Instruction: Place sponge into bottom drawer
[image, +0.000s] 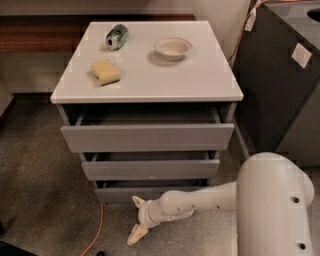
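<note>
The pale yellow sponge (105, 72) lies on the white cabinet top (200, 75), at its left front. The bottom drawer (120, 192) is the lowest grey one, pulled out only slightly. My gripper (136, 218) is low in front of that drawer, near the floor, with its two fingers spread apart and nothing between them. One fingertip (136, 201) is close to the drawer front; the other (134, 235) points down toward the floor. My white arm (200, 200) reaches in from the lower right.
A green can (117, 36) lies on its side at the back left of the top. A white bowl (172, 48) stands at the back middle. A dark grey bin (280, 75) stands to the right. An orange cable (95, 232) runs over the floor.
</note>
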